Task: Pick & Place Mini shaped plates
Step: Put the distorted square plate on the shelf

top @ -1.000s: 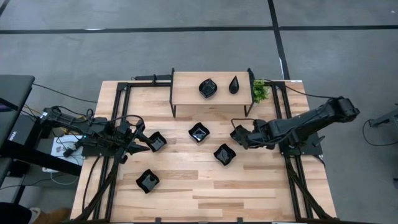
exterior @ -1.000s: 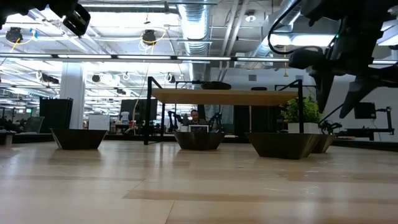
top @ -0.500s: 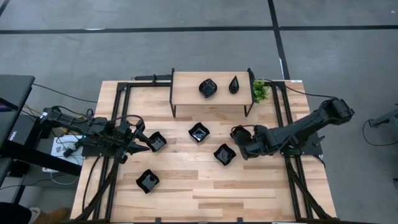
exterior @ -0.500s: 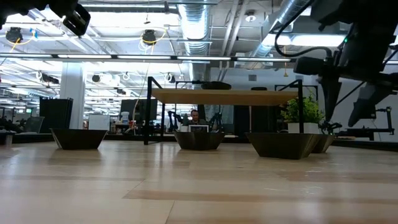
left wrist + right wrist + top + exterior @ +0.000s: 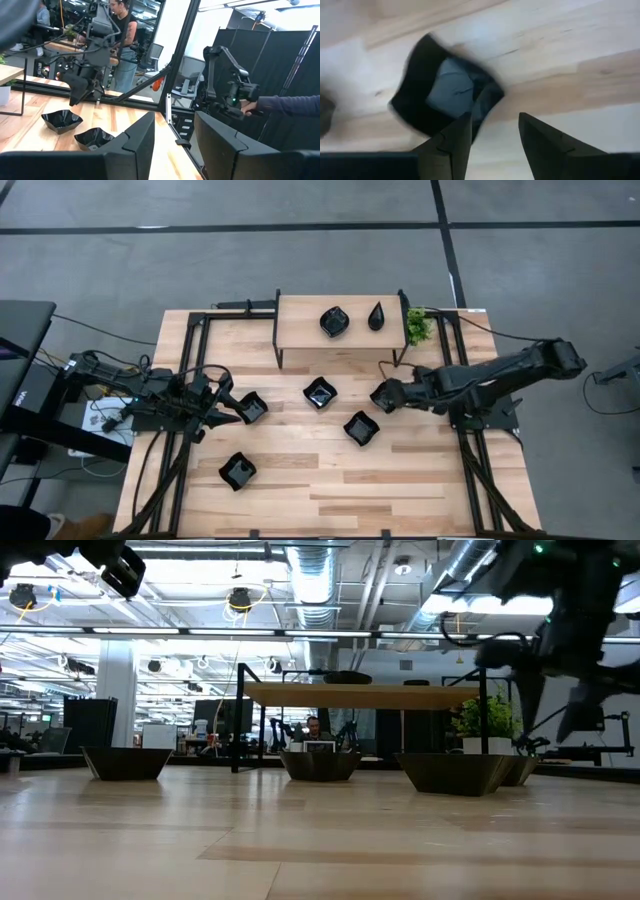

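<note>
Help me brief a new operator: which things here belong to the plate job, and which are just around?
Job: five black plates on the table, two plates on the raised shelf, right gripper open above one.

Around: small green plant, idle left gripper.

Grey floor (image 5: 300, 260) spreads around the wooden table (image 5: 330, 490), crossed by 2 dark seams. Up in the low view, exposed silver ducts (image 5: 315, 580) and long strip lights (image 5: 190, 632) run across an open ceiling. Beyond the table's far edge sit desks and a person at a monitor (image 5: 318, 745). Black curtains (image 5: 280, 65) hang past the table's right edge.
</note>
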`<state>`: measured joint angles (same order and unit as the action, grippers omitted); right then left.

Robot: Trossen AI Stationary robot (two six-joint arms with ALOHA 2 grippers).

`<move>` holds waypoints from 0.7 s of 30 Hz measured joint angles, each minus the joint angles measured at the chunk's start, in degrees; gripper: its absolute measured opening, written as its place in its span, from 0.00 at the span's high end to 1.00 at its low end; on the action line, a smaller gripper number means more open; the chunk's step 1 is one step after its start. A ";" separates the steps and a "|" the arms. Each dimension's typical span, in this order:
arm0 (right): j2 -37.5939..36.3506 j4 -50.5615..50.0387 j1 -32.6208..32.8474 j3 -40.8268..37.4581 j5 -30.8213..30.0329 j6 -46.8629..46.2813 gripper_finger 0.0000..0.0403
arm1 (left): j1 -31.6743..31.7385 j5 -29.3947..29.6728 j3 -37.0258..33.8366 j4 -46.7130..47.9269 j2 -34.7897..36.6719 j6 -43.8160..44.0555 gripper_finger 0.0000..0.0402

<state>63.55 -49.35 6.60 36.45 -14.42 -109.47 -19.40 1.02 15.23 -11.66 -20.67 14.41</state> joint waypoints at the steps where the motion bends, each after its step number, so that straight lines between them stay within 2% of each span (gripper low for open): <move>1: -1.62 1.19 -0.27 -1.49 0.37 -0.63 0.61 | -0.02 0.00 0.00 -0.02 0.00 0.00 0.65; 5: -7.31 7.13 0.20 -4.55 -1.52 -1.42 0.61 | -0.01 0.00 0.00 -0.19 -0.01 0.00 0.65; 9: -7.87 9.42 0.08 -5.22 -3.71 -1.45 0.61 | -0.01 0.00 0.00 -0.34 -0.02 0.00 0.65; 13: -4.60 11.51 0.64 -5.25 -2.73 -1.57 0.61 | -0.02 0.00 -0.01 -0.42 -0.02 0.00 0.65; 17: 0.33 13.82 2.76 -5.22 1.00 -1.73 0.61 | -0.02 0.00 0.01 -0.76 -0.02 0.00 0.65; 21: 4.35 13.66 4.75 -5.23 -0.59 -5.86 0.61 | -0.02 0.02 -0.01 -0.87 -0.06 0.00 0.65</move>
<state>67.90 -35.69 11.35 31.22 -15.01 -115.33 -19.42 1.04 15.22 -12.53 -20.73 14.41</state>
